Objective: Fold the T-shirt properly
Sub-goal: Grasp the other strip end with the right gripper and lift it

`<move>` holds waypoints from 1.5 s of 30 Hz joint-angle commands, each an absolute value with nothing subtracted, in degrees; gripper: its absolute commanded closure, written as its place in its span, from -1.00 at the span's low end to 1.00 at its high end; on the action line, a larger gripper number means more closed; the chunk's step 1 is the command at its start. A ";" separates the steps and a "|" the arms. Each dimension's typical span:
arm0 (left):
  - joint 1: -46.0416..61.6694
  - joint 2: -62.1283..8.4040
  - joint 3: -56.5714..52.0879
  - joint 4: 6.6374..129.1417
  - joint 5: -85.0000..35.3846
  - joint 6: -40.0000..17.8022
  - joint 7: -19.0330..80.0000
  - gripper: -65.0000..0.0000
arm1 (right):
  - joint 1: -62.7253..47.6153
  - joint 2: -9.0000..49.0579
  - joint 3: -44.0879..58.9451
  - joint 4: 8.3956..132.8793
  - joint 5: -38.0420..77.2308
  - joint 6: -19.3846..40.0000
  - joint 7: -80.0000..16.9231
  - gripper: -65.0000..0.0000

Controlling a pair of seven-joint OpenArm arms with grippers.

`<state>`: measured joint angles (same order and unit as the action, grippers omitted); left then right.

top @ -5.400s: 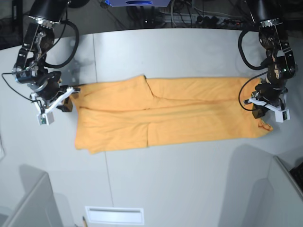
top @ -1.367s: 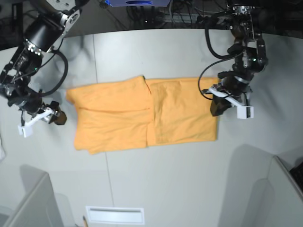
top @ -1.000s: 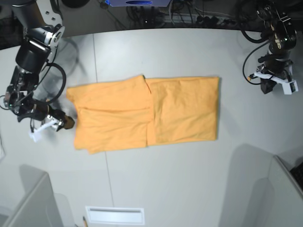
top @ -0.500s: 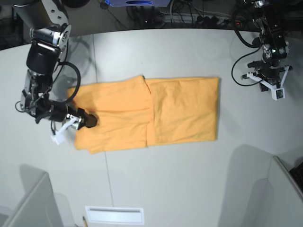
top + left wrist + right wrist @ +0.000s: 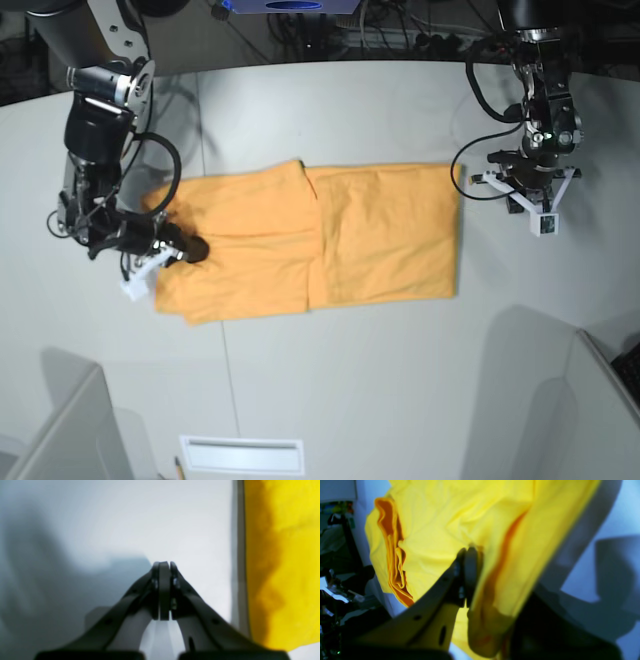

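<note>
Orange T-shirt (image 5: 310, 240) folded flat, right tool (image 5: 190, 250) pinching its edge

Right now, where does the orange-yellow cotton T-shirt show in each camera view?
Base: the orange-yellow cotton T-shirt lies mid-table.
Left wrist: a strip along the right edge.
Right wrist: fills the centre and upper left, by the right gripper.
Shared landmark: the grey table.

The base view looks straight down on the table (image 5: 380, 380); both wrist views sit close, sharing the T-shirt (image 5: 310, 240).
</note>
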<state>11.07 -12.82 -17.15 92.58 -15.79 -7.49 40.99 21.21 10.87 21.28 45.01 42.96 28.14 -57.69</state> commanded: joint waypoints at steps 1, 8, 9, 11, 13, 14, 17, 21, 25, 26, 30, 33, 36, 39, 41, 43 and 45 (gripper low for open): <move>9.89 -13.49 -15.87 92.97 -16.13 -7.78 39.87 1.00 | 21.76 12.09 21.14 45.41 40.40 27.56 -57.36 1.00; 7.08 -13.41 -7.69 90.42 -16.13 -7.78 39.87 1.00 | 25.01 13.85 13.32 45.93 40.31 27.47 -55.60 1.00; 6.64 -13.41 -6.81 90.42 -16.13 -7.78 39.87 1.00 | 25.01 13.85 12.18 47.08 40.31 27.38 -54.99 1.00; 6.02 -13.32 -4.97 90.42 -16.13 -7.78 39.87 1.00 | 24.57 13.58 9.63 51.03 40.31 26.86 -54.20 1.00; 4.62 -13.14 -3.30 90.33 -16.13 -7.78 39.87 1.00 | 23.25 13.58 7.96 55.34 40.31 24.04 -54.20 1.00; 4.18 -13.05 -2.77 90.33 -16.13 -7.78 40.04 1.00 | 22.46 13.58 7.25 58.07 40.48 22.02 -54.11 1.00; 3.56 -13.05 -0.75 90.51 -16.13 -7.78 40.04 1.00 | 19.47 13.49 5.05 68.62 40.57 17.71 -54.11 1.00; 2.51 -13.05 0.48 90.33 -16.13 -7.78 40.13 1.00 | 16.31 12.53 2.15 80.75 40.40 14.37 -54.55 1.00; 2.15 -13.14 0.66 90.42 -16.13 -7.78 40.13 1.00 | 13.76 11.91 -1.01 89.27 40.75 10.42 -54.55 1.00; 2.15 -13.23 0.66 90.42 -16.13 -7.78 40.13 1.00 | 13.14 11.12 -1.80 91.21 40.66 9.80 -54.55 1.00; 2.15 -13.49 0.66 90.33 -16.13 -7.78 40.13 1.00 | 11.47 9.89 -5.32 97.89 40.57 8.40 -54.55 1.00; 2.24 -13.49 0.66 90.33 -16.13 -7.78 40.13 1.00 | 11.56 8.66 -8.48 100.26 40.40 7.34 -54.55 1.00; 2.68 -13.58 0.40 90.33 -16.13 -7.78 40.13 1.00 | 11.91 6.90 -10.77 100.70 40.40 4.97 -54.37 1.00; 3.47 -13.67 -0.04 90.33 -16.13 -7.78 40.13 1.00 | 12.53 5.67 -13.58 100.88 40.40 3.56 -54.37 1.00; 4.00 -14.64 -0.04 90.33 -16.13 -7.78 40.13 1.00 | 12.62 4.62 -15.08 101.23 40.31 2.59 -54.20 1.00; 4.44 -15.08 0.31 90.33 -16.13 -7.78 40.13 1.00 | 12.79 3.74 -16.57 101.93 40.31 1.10 -54.20 1.00; 4.44 -15.16 0.40 90.24 -16.13 -7.78 40.13 1.00 | 13.05 2.59 -18.07 102.29 40.31 -0.04 -54.11 1.00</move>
